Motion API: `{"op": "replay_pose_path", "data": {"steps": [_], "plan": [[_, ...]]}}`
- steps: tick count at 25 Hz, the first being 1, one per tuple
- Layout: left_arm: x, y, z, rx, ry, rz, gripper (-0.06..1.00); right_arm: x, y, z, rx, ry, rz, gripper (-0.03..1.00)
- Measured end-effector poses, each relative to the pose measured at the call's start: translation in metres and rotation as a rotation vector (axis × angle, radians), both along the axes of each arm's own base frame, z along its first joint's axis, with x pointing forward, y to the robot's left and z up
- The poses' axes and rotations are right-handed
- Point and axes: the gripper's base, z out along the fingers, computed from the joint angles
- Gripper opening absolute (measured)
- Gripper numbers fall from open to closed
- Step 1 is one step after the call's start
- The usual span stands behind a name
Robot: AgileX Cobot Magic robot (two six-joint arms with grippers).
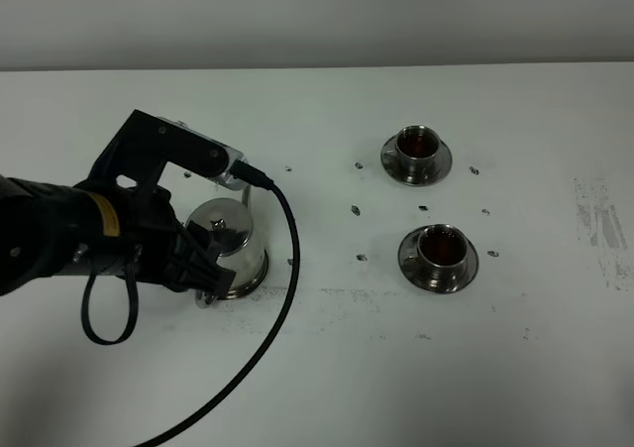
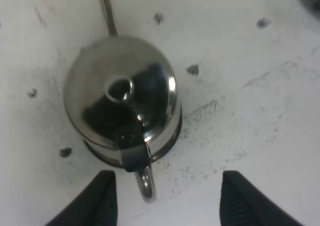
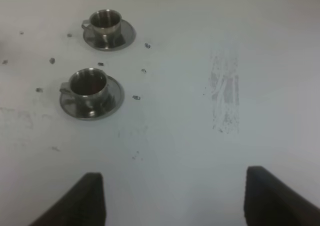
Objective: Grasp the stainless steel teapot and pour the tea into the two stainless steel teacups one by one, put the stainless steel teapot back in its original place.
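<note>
Left wrist view puts the teapot (image 2: 122, 98) straight ahead of the left gripper (image 2: 167, 198), with its loop handle (image 2: 145, 178) pointing back toward the jaws and its spout (image 2: 106, 8) running away on the far side. So the pot's long axis, handle to spout, lies along the gripper's line of approach, and the handle sits between the two fingertips (image 2: 102, 196) but clear of both. The jaws stand apart, gripping nothing.

From the high camera the teapot (image 1: 230, 239) stands upright on the tabletop (image 1: 327, 388) toward its left edge, on its own flared base, half hidden by the left gripper (image 1: 193, 259) hanging over it. The two teacups, far cup (image 1: 417, 148) and near cup (image 1: 439, 250), sit on their saucers right of the middle, well apart from the pot; both show dark liquid inside, so pouring looks done and the pot appears to be back in place. I judge the next move is only a straight retreat along the handle's line, keeping the fingertips off the loop so the pot is not dragged or tipped.

The right gripper (image 3: 172, 198) is also open and empty, over bare tabletop near the cups, and is the farther one from the pot.
</note>
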Motion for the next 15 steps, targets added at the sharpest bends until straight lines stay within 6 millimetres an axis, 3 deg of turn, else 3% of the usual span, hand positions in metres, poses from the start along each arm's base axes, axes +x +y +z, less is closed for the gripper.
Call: {"op": "replay_pose_path", "data": {"steps": [6, 15], "plan": [[-0.018, 0.019, 0.030, 0.036, -0.073, 0.003, 0.46, 0.000, 0.000, 0.000, 0.000, 0.000, 0.000, 0.59], [-0.048, 0.081, 0.065, 0.086, -0.072, 0.226, 0.46, 0.000, 0.000, 0.000, 0.001, 0.000, 0.000, 0.59]]}}
